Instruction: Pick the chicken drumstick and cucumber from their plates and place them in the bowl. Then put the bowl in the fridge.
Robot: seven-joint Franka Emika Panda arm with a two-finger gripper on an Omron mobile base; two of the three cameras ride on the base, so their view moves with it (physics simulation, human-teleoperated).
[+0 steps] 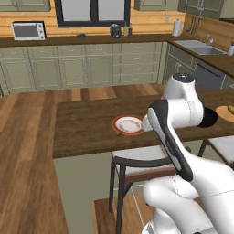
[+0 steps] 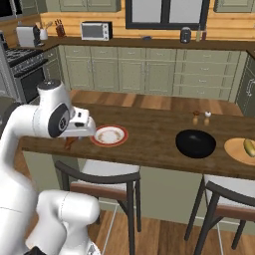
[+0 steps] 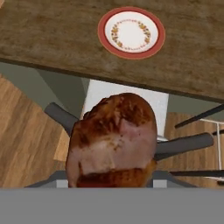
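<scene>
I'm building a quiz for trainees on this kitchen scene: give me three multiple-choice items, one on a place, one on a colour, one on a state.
1. Where is the black bowl?
A. on the wooden counter, between the red-rimmed plate and the orange-yellow plate
B. on a stool
C. in the sink

2. What colour is the rim of the plate with nothing on it?
A. blue
B. red
C. green

3. What is the gripper doing?
A. open, with nothing in it
B. shut on the chicken drumstick
C. shut on the cucumber

Answers: 1 A, the right base view shows it on the counter between the two plates. 2 B, a red ring surrounds a cream centre. 3 B, the hand view shows the meat at the gripper.
</scene>
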